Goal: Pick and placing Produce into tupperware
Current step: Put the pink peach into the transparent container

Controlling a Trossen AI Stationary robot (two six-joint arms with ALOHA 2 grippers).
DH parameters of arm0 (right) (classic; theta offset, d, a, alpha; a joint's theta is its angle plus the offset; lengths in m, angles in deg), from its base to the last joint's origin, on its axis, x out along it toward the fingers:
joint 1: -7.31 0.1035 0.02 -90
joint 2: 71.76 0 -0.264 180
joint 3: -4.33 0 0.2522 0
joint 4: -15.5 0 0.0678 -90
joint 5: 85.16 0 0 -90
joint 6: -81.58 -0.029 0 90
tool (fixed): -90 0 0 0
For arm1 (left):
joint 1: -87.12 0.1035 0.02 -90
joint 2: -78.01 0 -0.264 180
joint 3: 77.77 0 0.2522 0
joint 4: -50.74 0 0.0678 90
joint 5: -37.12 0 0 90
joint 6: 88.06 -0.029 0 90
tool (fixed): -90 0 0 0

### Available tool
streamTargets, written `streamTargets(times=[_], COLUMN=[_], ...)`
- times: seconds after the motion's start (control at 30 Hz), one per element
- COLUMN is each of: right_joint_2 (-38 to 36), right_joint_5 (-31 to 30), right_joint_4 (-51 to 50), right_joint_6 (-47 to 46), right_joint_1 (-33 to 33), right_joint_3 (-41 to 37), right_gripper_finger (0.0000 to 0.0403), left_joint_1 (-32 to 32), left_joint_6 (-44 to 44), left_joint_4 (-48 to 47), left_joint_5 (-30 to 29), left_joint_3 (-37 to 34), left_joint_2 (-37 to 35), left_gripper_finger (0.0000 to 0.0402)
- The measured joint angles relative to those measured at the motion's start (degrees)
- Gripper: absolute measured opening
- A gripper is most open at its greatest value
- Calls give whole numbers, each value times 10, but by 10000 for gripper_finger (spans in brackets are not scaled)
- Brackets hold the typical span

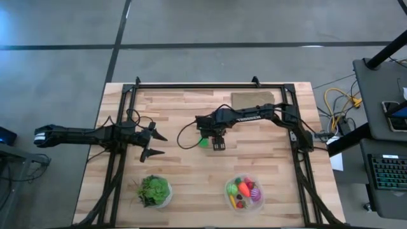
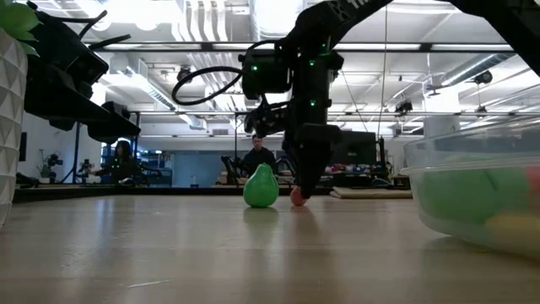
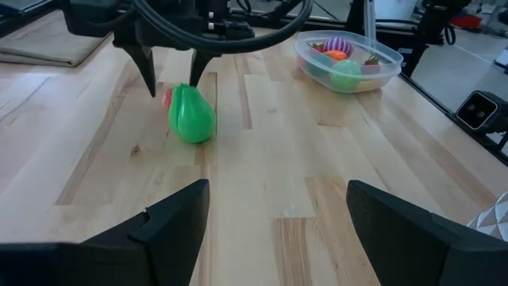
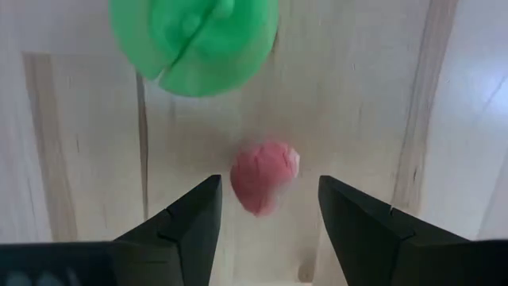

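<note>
Clear plastic makes the tupperware point(image 1: 244, 193) at the lower right of the high view, holding a heap of produce: green, red, orange, yellow and a striped magenta piece. To its left, at the lower middle, a white bowl point(image 1: 154, 191) holds a leafy green bunch. Higher in that frame, at mid-table point(image 1: 191, 168), the right gripper point(image 1: 219, 144) points down from an arm reaching in from the right, elbow bent near the frame's right rail. Its fingers point(image 4: 190, 218) stand apart, gripping nothing, with a small red piece point(image 4: 263, 176) lying on the wood between their tips; whether either finger touches it cannot be told. Just beyond the red piece sits a green pear point(image 4: 194, 44), upright in the low view and just left of the gripper there. At the left of the high view the left gripper point(image 1: 152, 144) waits with fingers spread wide, empty, aimed toward the centre. A tan pad point(image 1: 252, 100) lies at the table's upper edge.
</note>
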Motion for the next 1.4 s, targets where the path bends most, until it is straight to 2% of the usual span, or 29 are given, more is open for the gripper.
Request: streamTargets(times=[0.4,0.73,0.97,1.1,1.2,1.4], right_joint_2=[1,1,-5,-36,-75,-177], right_joint_5=[1,6,21,56,59,59], right_joint_4=[22,22,-5,-57,-99,-143], right_joint_6=[-1,-15,-50,-90,-118,-250], right_joint_1=[1,1,3,7,21,97], right_joint_3=[0,0,3,23,37,38], right_gripper_finger=[197,124,92,83,81,86], left_joint_1=[0,0,0,0,0,0], left_joint_6=[0,0,0,0,0,0], left_joint_4=[0,0,0,0,0,0], left_joint_5=[0,0,0,0,0,0], left_joint_3=[0,0,0,0,0,0], left_joint_2=[0,0,0,0,0,0], left_gripper_finger=[283,283,283,283,283,283])
